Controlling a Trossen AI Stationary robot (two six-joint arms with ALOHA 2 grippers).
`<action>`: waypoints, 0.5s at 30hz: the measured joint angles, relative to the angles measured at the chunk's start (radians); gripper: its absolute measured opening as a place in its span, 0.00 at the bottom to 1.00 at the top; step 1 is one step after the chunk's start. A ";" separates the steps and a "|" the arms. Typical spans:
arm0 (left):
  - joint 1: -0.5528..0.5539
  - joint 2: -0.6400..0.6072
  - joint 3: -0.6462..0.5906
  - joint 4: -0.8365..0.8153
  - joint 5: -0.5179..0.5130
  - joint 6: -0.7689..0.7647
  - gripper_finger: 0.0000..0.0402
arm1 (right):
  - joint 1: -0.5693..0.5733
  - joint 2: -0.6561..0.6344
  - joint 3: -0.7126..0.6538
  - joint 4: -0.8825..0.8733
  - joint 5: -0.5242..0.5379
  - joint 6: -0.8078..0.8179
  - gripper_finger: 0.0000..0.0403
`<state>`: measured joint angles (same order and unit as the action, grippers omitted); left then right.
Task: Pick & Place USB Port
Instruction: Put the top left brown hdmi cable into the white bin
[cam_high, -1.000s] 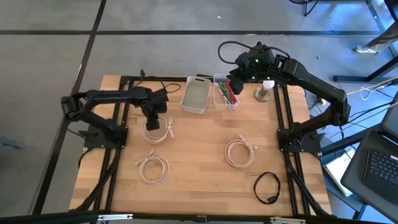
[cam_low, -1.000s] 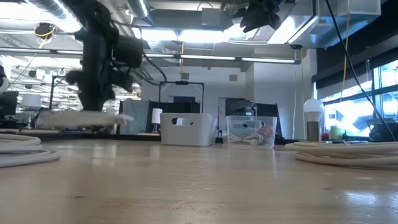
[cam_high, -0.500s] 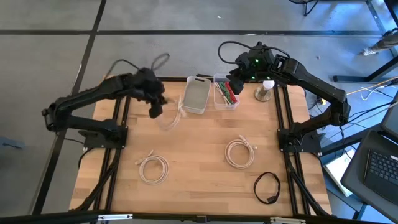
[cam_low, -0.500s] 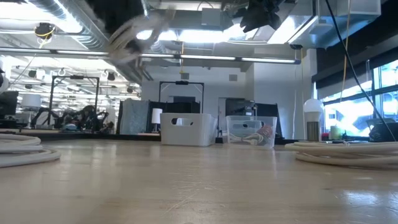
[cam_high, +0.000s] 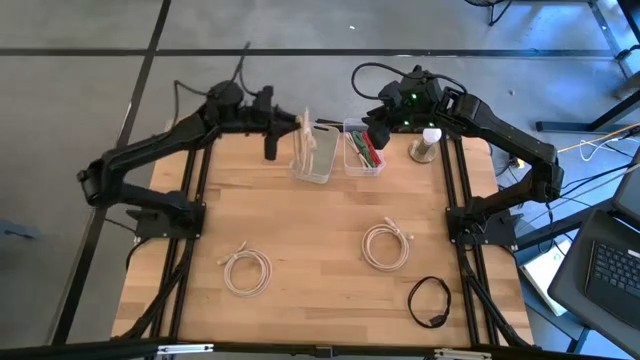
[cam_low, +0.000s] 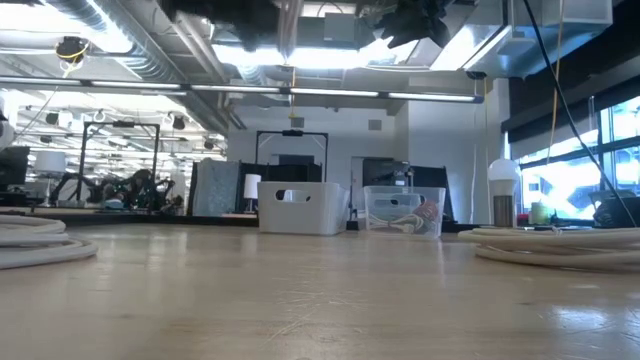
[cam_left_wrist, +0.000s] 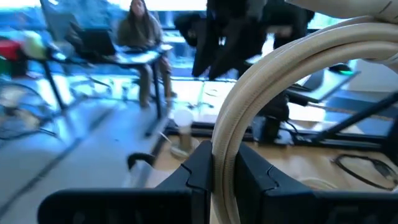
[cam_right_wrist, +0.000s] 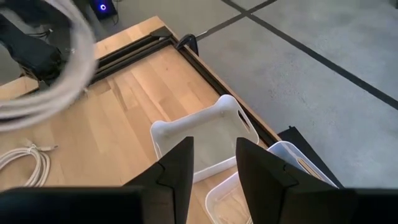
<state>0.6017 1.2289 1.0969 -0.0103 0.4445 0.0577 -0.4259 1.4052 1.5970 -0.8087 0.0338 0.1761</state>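
My left gripper is raised over the table's far part, shut on a coiled white USB cable. The coil stands edge-on above the near end of the white bin. In the left wrist view the coil arches up from between the fingers. The low view shows only its lower part high at the top edge. My right gripper hovers open above the clear bin and touches nothing. In the right wrist view it looks down on the white bin. My left gripper pinches the white cable coil between its two fingers, on one side of the loop, with several strands together. The coil is lifted clear of the table and stands upright out of the hold, its loop reaching past the fingertips.
Two more white cable coils and a black cable lie on the near half of the table. The clear bin holds coloured cables. A small white-topped bottle stands at the far right corner.
My left gripper took the white coil off the table at the left, rose with it, and swung toward the far edge and right. The coil, flat on the table a second ago, is lifted clear and now stands edge-on over the white bin.
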 joint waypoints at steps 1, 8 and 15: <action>0.020 0.031 0.000 0.014 0.043 -0.004 0.08 | 0.000 0.000 0.000 0.001 0.000 0.000 0.30; 0.139 0.243 0.031 0.055 0.242 0.046 0.08 | 0.009 0.000 0.000 -0.002 0.000 0.003 0.30; 0.216 0.449 0.163 0.059 0.439 0.036 0.08 | 0.026 0.000 0.000 -0.003 0.000 0.009 0.30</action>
<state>0.8179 1.6780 1.2599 0.0487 0.8839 0.0937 -0.4004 1.4055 1.5970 -0.8116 0.0337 0.1852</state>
